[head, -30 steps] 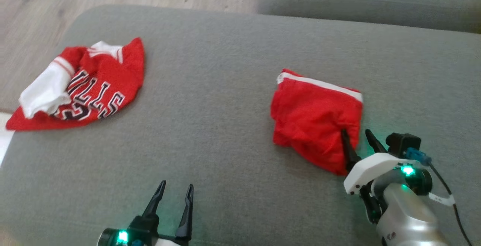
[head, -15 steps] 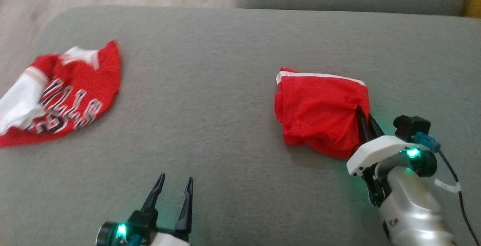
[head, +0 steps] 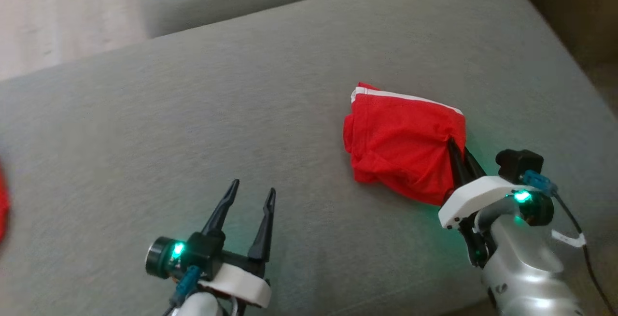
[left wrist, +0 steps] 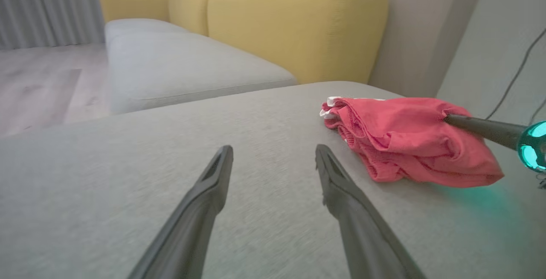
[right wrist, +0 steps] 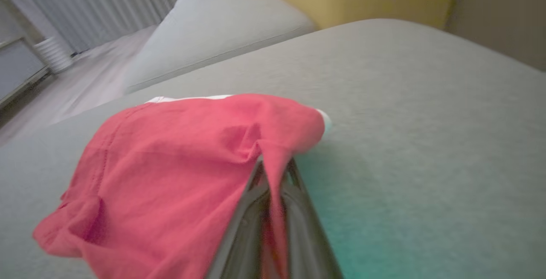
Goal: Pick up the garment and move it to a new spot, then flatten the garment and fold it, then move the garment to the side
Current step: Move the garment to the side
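The garment point(head: 398, 149) is a red bundle with a white band, lying right of centre on the grey cushion point(head: 193, 127). My right gripper point(head: 457, 150) is shut on its right edge, and the cloth puckers around the tips. From the right wrist, the garment point(right wrist: 179, 164) spreads to the left, with a fold pinched between the closed fingers of my right gripper point(right wrist: 275, 166). My left gripper point(head: 253, 191) is open and holds nothing, low over the cushion to the garment's left. In the left wrist view that gripper point(left wrist: 275, 153) points past the garment point(left wrist: 405, 138), which lies to its right.
The cushion's rounded right edge point(head: 574, 64) lies close beyond the garment. A second grey seat point(left wrist: 179, 65) and a yellow sofa back point(left wrist: 298, 23) stand behind. Wooden floor point(head: 58, 21) shows at the far left. A sliver of another red cloth point(head: 2, 205) touches the left border.
My right gripper has shut on the garment's right edge, bunching the cloth there. The head camera has swung right, so the lettered red jersey has slid almost out of frame.
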Tool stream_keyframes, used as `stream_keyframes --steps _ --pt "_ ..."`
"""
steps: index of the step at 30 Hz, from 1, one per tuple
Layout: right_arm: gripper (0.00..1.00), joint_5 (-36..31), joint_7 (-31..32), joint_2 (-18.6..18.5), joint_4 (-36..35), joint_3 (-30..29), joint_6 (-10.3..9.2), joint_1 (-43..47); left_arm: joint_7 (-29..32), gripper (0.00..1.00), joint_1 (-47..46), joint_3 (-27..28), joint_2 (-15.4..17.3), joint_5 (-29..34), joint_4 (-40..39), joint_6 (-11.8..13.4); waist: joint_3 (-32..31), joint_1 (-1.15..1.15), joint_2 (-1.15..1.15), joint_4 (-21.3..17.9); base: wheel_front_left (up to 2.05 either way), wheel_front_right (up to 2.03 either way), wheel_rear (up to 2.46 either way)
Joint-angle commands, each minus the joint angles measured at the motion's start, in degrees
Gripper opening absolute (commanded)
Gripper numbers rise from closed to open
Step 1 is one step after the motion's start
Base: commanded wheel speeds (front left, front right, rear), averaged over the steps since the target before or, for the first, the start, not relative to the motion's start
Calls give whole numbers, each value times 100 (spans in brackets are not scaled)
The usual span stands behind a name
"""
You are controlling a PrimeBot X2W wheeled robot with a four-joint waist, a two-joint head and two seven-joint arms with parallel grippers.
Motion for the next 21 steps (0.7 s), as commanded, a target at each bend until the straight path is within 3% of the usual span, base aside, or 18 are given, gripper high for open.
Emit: stream_keyframes --steps 1,6,11,21 --pt "0 11 -64 10 -180 104 -4 -73 -47 100 -211 109 10 -17 -159 -17 172 0 0 -568 0 0 0" --pt "0 -173 -64 10 -215 -44 -4 -238 -47 100 -304 87 10 46 -90 -44 431 0 0 -787 0 0 0" --pt "0 -756 -64 -107 -151 -434 -4 -748 -47 100 -416 136 10 232 14 -124 772 0 0 -697 0 0 0" --pt "0 -2165 35 -1413 527 -1395 -4 -1964 -47 100 -570 265 27 493 109 -298 1334 0 0 -121 0 0 0"
